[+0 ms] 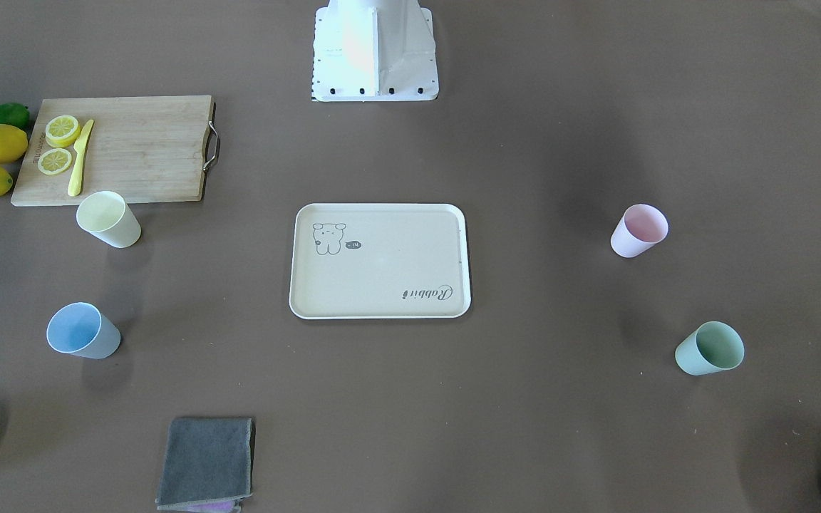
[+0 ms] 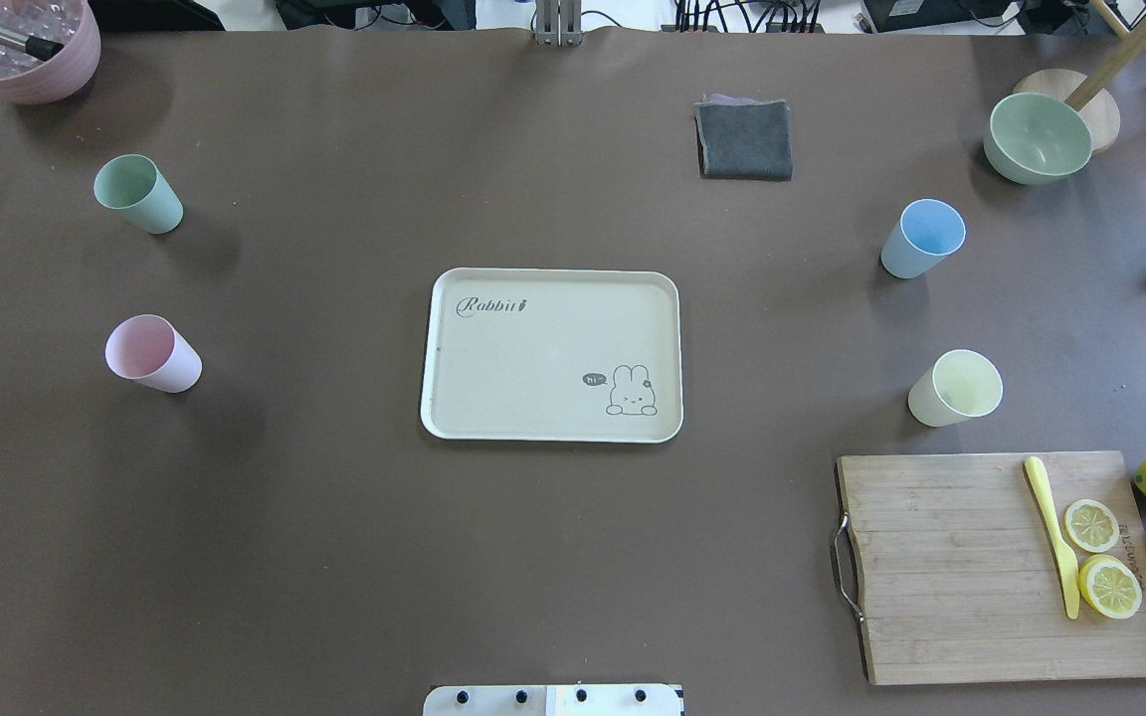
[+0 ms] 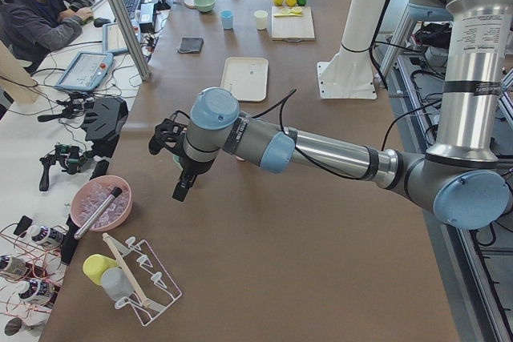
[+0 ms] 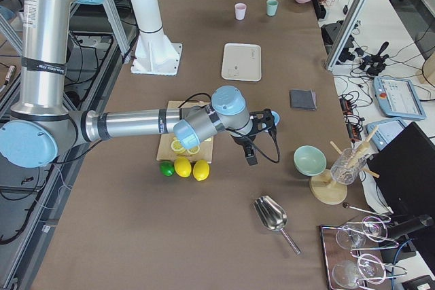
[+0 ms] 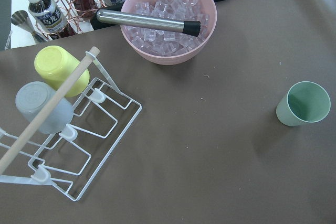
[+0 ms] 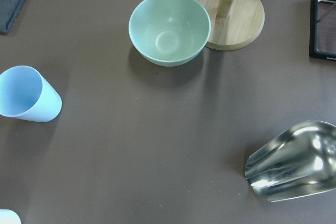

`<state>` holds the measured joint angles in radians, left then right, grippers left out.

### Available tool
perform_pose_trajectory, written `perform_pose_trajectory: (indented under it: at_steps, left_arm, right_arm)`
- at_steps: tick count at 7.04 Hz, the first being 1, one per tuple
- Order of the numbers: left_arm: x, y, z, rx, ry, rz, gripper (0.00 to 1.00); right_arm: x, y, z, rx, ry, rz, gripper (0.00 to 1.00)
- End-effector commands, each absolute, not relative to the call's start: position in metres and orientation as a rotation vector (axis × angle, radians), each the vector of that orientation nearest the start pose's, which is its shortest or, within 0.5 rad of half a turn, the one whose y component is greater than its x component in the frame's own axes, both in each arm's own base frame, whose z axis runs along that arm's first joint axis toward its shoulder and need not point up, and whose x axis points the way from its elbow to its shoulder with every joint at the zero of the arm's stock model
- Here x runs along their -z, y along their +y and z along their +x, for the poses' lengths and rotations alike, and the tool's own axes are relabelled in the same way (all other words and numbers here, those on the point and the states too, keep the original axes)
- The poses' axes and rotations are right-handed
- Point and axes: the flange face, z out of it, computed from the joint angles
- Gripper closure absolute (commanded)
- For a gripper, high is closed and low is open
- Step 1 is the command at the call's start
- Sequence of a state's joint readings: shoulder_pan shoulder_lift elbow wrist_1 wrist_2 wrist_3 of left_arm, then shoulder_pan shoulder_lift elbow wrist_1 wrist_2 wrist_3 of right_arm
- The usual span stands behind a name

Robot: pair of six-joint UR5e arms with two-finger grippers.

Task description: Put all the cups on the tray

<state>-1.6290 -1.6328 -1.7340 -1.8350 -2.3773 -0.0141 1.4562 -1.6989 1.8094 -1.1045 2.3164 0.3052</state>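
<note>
Left arm [image 3: 321, 154] nearest, jaws open, both arms; mint cup [image 2: 138, 193], pink cup [image 2: 152, 354], blue cup [image 2: 922, 239], yellow cup [image 2: 954, 388] well apart from tray [image 2: 533, 368], off-centre pinch could tip one

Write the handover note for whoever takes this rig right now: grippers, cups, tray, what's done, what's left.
Grippers: the left gripper and the right gripper are both open. Neither holds a cup.
Tray: centre of the table, nothing on it.
Cups, all upright on the table, apart from the tray: pink cup and mint green cup on the robot's left; light blue cup and pale yellow cup on its right, the yellow one just beyond the cutting board.
Done: nothing yet.
Left: all four cups onto the tray.
</note>
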Motion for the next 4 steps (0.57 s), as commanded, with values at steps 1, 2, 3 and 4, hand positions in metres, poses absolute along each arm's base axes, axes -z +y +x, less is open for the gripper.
perform_pose_trajectory:
  at_steps: [1, 2, 3, 4]
  left_arm:
    - [-0.51, -0.568, -0.042, -0.186, 0.808, 0.439, 0.02]
    - [-0.507, -0.586, -0.013, -0.068, 0.849, 0.363, 0.02]
    - [-0.513, -0.599, 0.025, -0.058, 0.88, 0.341, 0.02]
    - [-0.517, -0.626, 0.062, -0.055, 0.901, 0.319, 0.02]
  right_arm:
    - [-0.537, -0.478, -0.001, 0.043, -0.831, 0.381, 0.0]
    - [-0.527, -0.484, -0.018, -0.027, -0.857, 0.343, 0.0]
    - [-0.518, -0.491, -0.045, -0.076, -0.872, 0.304, 0.0]
    - [-0.512, -0.497, -0.06, -0.061, -0.86, 0.313, 0.0]
